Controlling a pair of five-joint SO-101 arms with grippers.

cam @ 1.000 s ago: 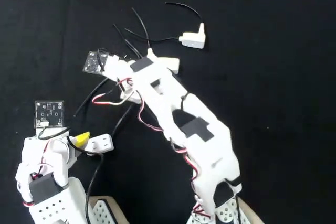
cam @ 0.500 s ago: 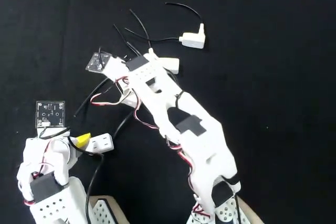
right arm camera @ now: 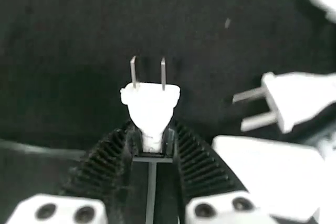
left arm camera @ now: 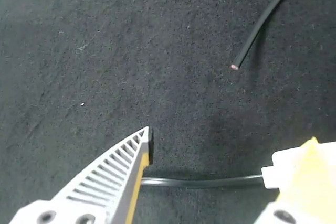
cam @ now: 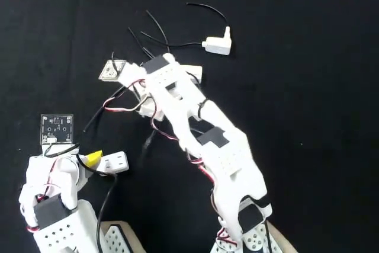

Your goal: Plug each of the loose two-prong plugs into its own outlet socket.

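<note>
The right gripper (right arm camera: 150, 132) is clamped on a white two-prong plug (right arm camera: 150, 100) over mid-table, with the prongs pointing away from it. A second plug (right arm camera: 294, 103) lies just beside it. At the near left, the left gripper (left arm camera: 229, 137) stands parted with a black cable (left arm camera: 202, 183) crossing its gap, beside a white outlet socket (cam: 112, 162).

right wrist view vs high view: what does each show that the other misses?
Right wrist view: right pincer shut on a white plug, its two prongs straight, pointing away; a second plug lying beside it, prongs bare.
High view: overall layout, with a corded plug far up the black table, plus a small board and a white socket near the left arm.
Shared: a white block beside the right arm, likely the same socket in both.
</note>
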